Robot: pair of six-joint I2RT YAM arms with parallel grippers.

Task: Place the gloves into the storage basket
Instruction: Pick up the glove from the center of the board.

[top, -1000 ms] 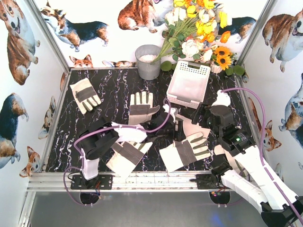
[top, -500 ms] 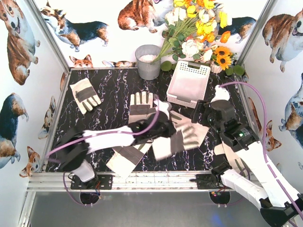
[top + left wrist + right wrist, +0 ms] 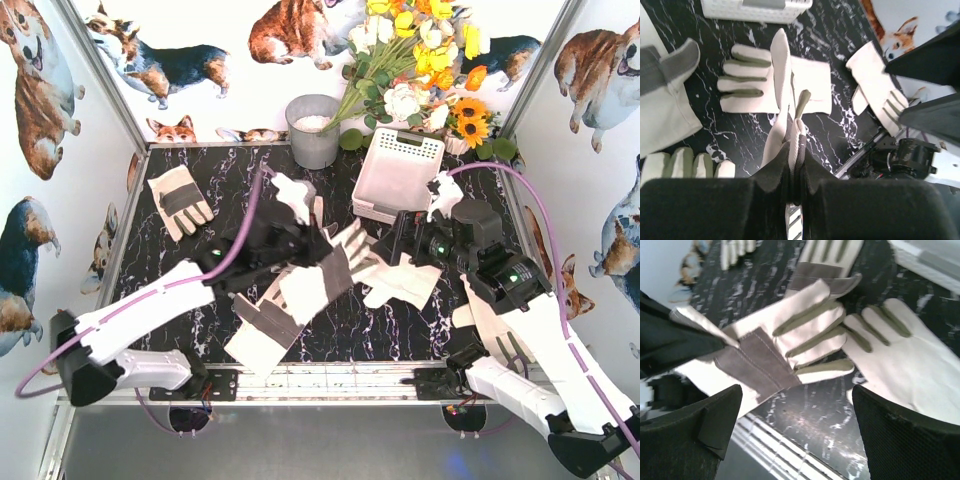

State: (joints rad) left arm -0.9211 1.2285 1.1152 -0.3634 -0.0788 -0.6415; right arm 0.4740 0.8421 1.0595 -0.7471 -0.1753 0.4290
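My left gripper [image 3: 290, 240] is shut on the side edge of a cream glove with a grey panel [image 3: 315, 285], which hangs off the table at mid-table. In the left wrist view the fabric is pinched between the fingers [image 3: 796, 150]. My right gripper [image 3: 405, 245] hangs open over a white glove with olive fingers [image 3: 405, 285], just right of the held glove [image 3: 765, 350], holding nothing. The white storage basket [image 3: 400, 170] stands behind it. More gloves lie at far left [image 3: 180, 200] and near the front rail [image 3: 262, 335]. Another [image 3: 827, 257] is partly hidden behind the left gripper.
A grey metal bucket [image 3: 313, 130] stands at the back, left of the basket. A flower bunch [image 3: 420, 60] leans over the back right corner. Corgi-printed walls close three sides. An aluminium rail [image 3: 320, 380] runs along the front edge. Purple cables loop over both arms.
My left gripper shut on the front-right glove, lifted it and carried it left and back to mid-table. My right gripper opened wider and shifted slightly left.
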